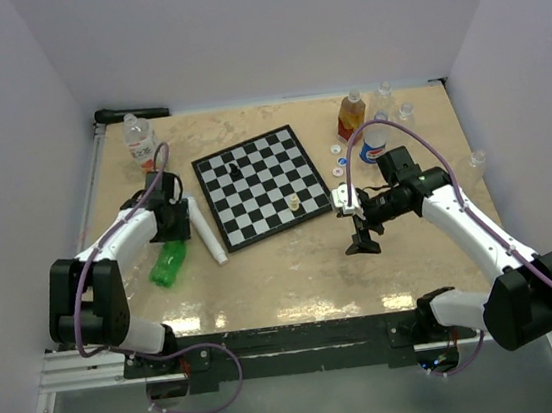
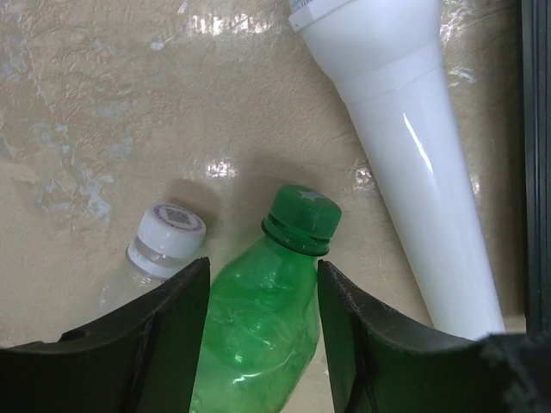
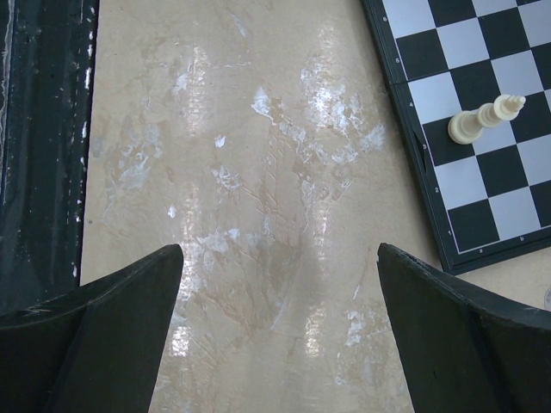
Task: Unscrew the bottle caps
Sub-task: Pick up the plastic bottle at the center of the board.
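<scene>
A green bottle [image 2: 258, 327] with its green cap [image 2: 303, 215] on lies on the table, and my left gripper [image 2: 263, 261] is part open around its shoulder, one finger on each side. In the top view the green bottle [image 1: 167, 265] sticks out below the left gripper [image 1: 175, 237]. A clear bottle with a white cap [image 2: 170, 228] sits just left of it. My right gripper [image 3: 281, 246] hangs open over bare table, holding nothing, right of the chessboard in the top view [image 1: 363, 241]. Several more bottles stand at the back: one clear [image 1: 139, 138], one orange [image 1: 350, 114], one blue-labelled [image 1: 374, 144].
A long white tube [image 2: 413, 172] lies right of the green bottle. The chessboard [image 1: 258, 183] holds a dark piece and a pale piece [image 3: 484, 120]. Loose caps [image 1: 338, 158] lie by the board's right edge. Small clear bottles [image 1: 405, 110] stand at the back right.
</scene>
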{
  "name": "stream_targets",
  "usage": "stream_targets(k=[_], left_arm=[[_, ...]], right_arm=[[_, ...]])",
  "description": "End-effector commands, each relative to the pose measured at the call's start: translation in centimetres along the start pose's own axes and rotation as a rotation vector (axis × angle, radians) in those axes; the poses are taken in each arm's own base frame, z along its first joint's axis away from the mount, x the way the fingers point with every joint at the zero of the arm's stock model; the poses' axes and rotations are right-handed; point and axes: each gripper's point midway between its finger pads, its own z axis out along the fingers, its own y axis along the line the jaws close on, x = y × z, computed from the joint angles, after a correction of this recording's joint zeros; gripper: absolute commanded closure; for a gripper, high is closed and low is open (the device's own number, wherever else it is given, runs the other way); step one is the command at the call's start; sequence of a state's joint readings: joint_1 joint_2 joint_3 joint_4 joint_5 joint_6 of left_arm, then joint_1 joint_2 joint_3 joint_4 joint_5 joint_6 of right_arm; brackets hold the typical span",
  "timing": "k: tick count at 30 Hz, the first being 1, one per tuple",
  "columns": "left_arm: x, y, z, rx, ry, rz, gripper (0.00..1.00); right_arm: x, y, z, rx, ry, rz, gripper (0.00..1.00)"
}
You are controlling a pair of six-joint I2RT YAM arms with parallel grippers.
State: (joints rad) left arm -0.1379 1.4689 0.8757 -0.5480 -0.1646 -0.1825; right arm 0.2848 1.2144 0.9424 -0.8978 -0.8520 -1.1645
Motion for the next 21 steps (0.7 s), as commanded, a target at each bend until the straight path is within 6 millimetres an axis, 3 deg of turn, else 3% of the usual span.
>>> stream_targets(k=[1, 21], left_arm=[[-2.2, -0.5, -0.4, 0.006, -0.042, 0.05, 0.44], [-1.6, -1.6, 1.1, 0.025, 0.027, 0.086, 0.43]], right_arm=[[-0.8, 0.0, -0.4, 0.011, -0.022, -0.029, 0.02], [-0.7, 0.0, -0.4, 0.009, -0.021, -0.026, 0.02]])
